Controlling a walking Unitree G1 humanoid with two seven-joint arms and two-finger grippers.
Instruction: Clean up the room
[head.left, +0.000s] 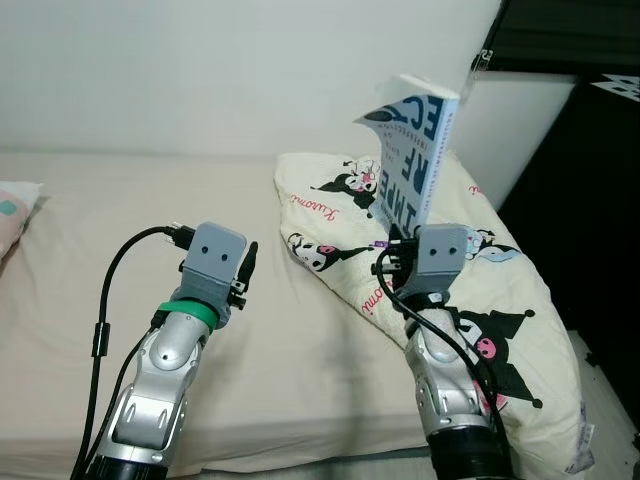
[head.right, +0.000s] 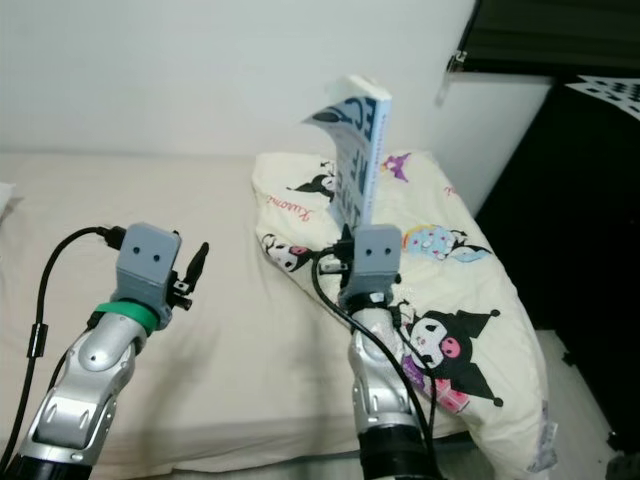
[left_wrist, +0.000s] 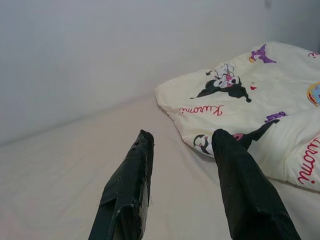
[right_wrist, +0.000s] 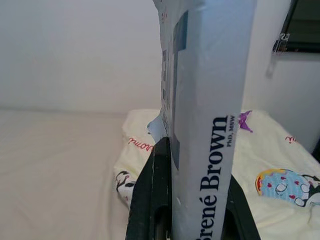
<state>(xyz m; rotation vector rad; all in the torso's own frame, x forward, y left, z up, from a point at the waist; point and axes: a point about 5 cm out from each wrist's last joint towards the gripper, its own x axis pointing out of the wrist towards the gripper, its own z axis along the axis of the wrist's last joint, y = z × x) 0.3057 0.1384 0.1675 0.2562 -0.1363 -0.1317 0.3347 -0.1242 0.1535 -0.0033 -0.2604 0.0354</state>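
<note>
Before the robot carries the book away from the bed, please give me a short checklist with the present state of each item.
1. Right gripper shut on the pale blue paperback book: ok.
2. Book lifted off the cream cartoon-print quilt: ok.
3. Book cover flat: not ok, one corner curls outward.
4. Left gripper open above the beige bed sheet: ok.
5. Place to put the book: cannot tell.

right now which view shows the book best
Left eye view: the whole book stands upright in the right gripper above the quilt. Right eye view shows it edge-on; right wrist view shows its spine close up.
</note>
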